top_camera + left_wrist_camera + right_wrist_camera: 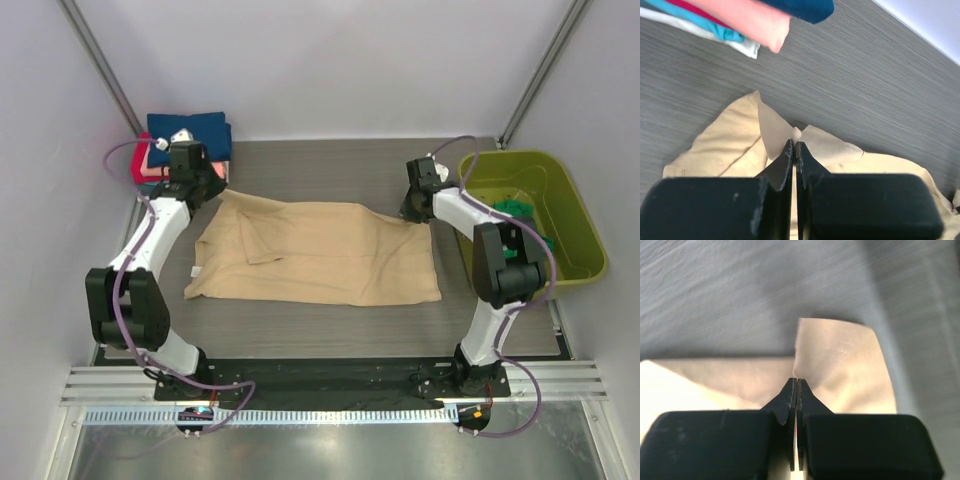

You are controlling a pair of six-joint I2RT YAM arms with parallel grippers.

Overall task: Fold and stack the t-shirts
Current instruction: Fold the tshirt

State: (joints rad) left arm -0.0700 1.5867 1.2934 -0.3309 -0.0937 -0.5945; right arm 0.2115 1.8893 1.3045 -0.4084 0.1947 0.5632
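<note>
A tan beige t-shirt (320,255) lies spread across the middle of the grey table. My left gripper (213,190) is shut on its far left corner; in the left wrist view a pinch of tan cloth (796,134) sticks out past the closed gripper (795,145). My right gripper (415,212) is shut on the far right corner; the right wrist view shows the cloth (840,360) bunched at the closed gripper (796,381). A stack of folded t-shirts (190,135), navy blue on top with coral pink, red and teal below (740,20), sits at the far left corner.
A lime-green plastic tub (565,262) stands at the right edge with an emerald green shirt (520,212) inside, close beside the right arm. White walls and metal posts close in the back and sides. A black rail runs along the near edge.
</note>
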